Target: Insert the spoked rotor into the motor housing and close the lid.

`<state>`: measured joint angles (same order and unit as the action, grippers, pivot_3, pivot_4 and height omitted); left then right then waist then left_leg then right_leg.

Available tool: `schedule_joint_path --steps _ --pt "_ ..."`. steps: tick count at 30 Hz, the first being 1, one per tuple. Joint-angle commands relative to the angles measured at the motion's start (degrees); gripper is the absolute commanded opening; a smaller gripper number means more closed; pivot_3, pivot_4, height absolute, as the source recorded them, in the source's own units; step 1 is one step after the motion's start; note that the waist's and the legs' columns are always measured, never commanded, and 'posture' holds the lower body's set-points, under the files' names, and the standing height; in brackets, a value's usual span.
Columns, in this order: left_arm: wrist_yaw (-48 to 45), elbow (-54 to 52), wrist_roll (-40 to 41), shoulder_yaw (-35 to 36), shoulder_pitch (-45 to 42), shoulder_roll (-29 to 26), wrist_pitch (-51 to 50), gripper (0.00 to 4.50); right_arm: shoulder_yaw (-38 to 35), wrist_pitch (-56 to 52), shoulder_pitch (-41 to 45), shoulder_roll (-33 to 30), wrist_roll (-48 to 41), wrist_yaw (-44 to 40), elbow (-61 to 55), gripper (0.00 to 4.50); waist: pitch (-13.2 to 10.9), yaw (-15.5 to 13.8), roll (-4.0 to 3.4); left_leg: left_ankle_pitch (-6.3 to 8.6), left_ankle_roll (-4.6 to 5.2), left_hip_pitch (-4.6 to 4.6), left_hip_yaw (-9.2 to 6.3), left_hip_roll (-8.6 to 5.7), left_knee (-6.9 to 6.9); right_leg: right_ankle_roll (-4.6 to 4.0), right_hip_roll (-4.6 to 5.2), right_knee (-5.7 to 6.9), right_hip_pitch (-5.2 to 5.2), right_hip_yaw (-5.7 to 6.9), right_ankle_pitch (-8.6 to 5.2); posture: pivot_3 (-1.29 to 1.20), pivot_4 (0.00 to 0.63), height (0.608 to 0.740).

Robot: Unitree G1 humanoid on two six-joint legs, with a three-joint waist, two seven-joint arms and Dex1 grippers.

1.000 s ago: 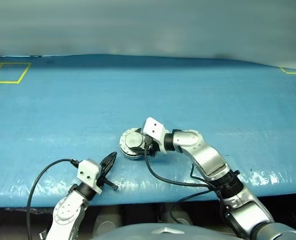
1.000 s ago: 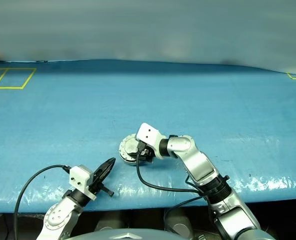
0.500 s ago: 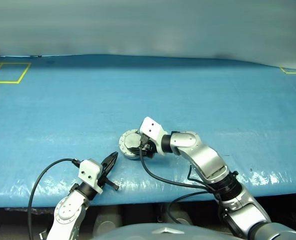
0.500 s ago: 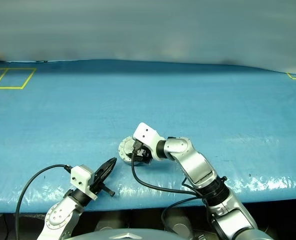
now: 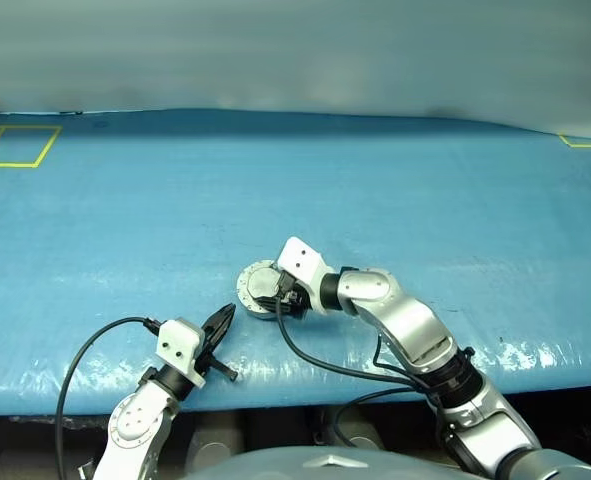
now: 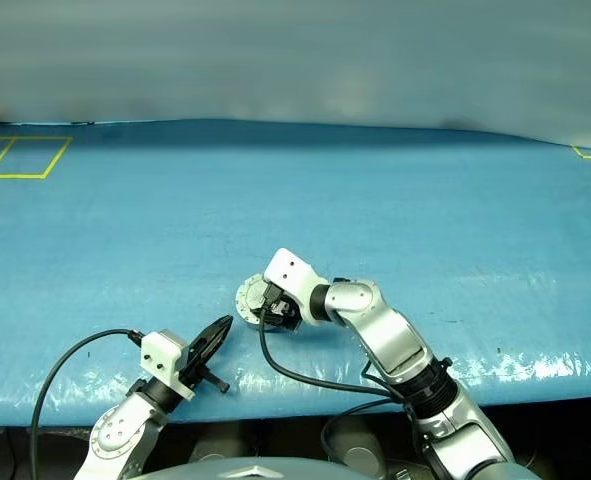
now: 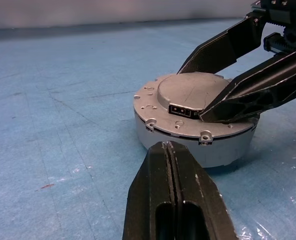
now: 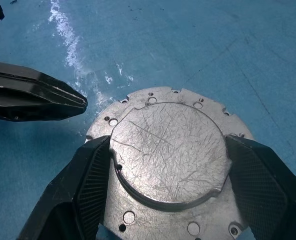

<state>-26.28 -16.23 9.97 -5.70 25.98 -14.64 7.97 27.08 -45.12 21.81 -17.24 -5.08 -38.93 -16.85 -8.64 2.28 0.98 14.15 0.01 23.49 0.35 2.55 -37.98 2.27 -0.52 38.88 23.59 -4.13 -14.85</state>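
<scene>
A: What sits on the counter?

B: A blue-covered counter carries one round grey metal motor housing, lying flat near the front edge, roughly midway along it. Its lid is down on top: a plain grey disc with a raised, scratched circle and small holes around its flange. A small dark connector slot shows on the step of the raised circle.

A: Where is the right claw?

B: The right claw reaches in over the housing from the right-hand side. Its two black fingers stand wide apart, one on each side of the lid's raised circle, with their tips close against its edge. I cannot tell whether they press on it.

A: And the left claw?

B: The left claw lies low near the front edge, a little to the left of the housing and apart from it. Its fingers are pressed together with nothing between them, and the tip points toward the housing's side wall.

A: Anything else?

B: Yellow tape outlines mark the far left corner, and another yellow line marks the far right corner. A black cable loops off the left wrist, over the front edge.
</scene>
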Motion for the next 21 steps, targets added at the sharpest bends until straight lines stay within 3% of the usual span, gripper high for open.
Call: schedule_joint_path --steps 1,21 --pt "0.2 -0.7 0.2 -0.3 0.2 0.3 0.7 0.00 1.0 2.5 -1.0 -0.2 -0.3 -0.5 0.8 3.22 0.0 0.0 0.00 0.00 0.00 0.00 0.00 0.00 0.00 0.01 0.00 0.00 0.00 0.00 -0.01 0.00 0.150 0.740" --pt "-0.1 -0.6 0.3 -0.2 0.2 0.2 0.8 0.00 2.1 3.5 -0.5 -1.6 1.9 -0.5 6.9 3.22 0.1 0.2 0.01 0.00 0.00 -0.18 0.01 0.02 0.00 -0.03 0.00 0.00 -0.14 -0.03 -0.06 0.00 0.150 0.740"
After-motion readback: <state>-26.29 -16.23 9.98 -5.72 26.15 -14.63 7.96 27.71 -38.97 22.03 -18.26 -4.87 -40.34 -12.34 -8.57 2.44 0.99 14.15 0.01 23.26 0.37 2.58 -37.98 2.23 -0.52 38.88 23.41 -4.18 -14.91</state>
